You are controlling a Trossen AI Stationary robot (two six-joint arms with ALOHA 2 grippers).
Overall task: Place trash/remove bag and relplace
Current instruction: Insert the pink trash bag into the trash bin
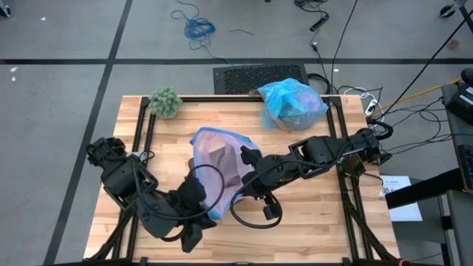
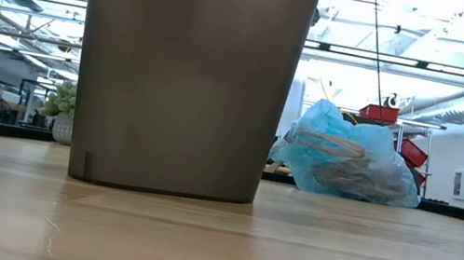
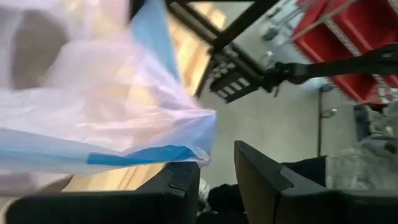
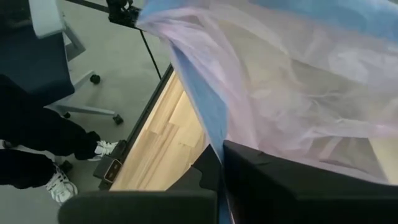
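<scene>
The pink bag (image 1: 219, 159) lining the bin (image 2: 186, 75) mid-desk is thin, limp and slippery; its blue rim is the spot to pinch. The right gripper (image 1: 247, 159) clamps that rim, the left gripper (image 3: 214, 180) is closing beside it. The tied blue bag (image 1: 292, 103) sits near the desk's far right corner.

Both arms were matte black, built of chunky rounded joints. Thin black cables looped along the left arm (image 1: 140, 192) and the right arm (image 1: 318, 151), one hanging at 6 o'clock below the right arm. The fingers (image 3: 264, 177) were flat, dark, angular plates.
</scene>
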